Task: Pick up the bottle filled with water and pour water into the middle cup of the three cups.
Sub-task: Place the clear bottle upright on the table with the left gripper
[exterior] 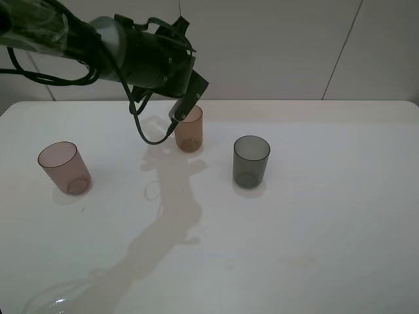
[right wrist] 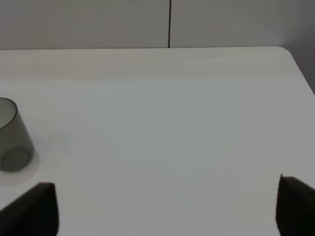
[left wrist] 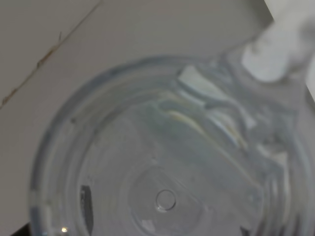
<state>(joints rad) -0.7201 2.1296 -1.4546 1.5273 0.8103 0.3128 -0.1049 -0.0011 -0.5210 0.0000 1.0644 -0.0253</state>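
Observation:
The amber-orange middle cup [exterior: 189, 131] stands at the back centre of the white table [exterior: 327, 216]. The pinkish-brown cup [exterior: 63, 168] stands at the left and the smoky grey cup [exterior: 251, 161] at the right. My left gripper [exterior: 186, 106] hangs just over the amber cup's rim. In the left wrist view the clear bottle [left wrist: 162, 162] fills the frame, its base dimple showing, with its handle at the upper right. The bottle is hidden behind the gripper in the exterior view. My right gripper [right wrist: 162, 211] is open and empty, out of the exterior view.
The left arm and its cables [exterior: 141, 124] reach in from the upper left above the table's back edge. The arm's shadow runs across the table's front left. A tiled wall stands behind the table.

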